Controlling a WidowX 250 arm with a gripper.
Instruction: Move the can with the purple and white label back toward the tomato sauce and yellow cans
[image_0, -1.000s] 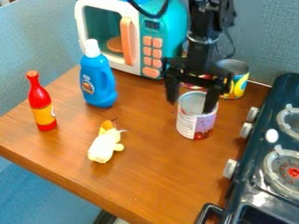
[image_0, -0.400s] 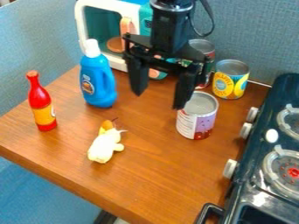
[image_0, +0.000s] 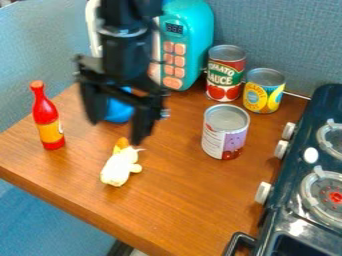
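The black gripper (image_0: 115, 131) hangs open over the left part of the wooden table, its fingers well apart with nothing held between them. Behind it, the blue bottle (image_0: 119, 111) is mostly hidden. A pale yellow plush toy (image_0: 118, 167) lies on the table just below and in front of the gripper. To the left stands a red bottle (image_0: 46, 116) with a yellow label. An opened-looking silver-topped can (image_0: 225, 132) with a purple and white label stands upright to the right of the gripper.
A tomato can (image_0: 225, 74) and a yellow-labelled can (image_0: 263, 91) stand at the back right. The teal toy microwave (image_0: 189, 45) is behind the arm. A dark stove (image_0: 294, 170) with knobs borders the table's right side. The wooden table (image_0: 180, 200) ends at a front-left edge.
From over the purple-labelled can, the gripper has moved left to in front of the blue bottle. The cans, the red bottle and the plush toy have stayed in place.
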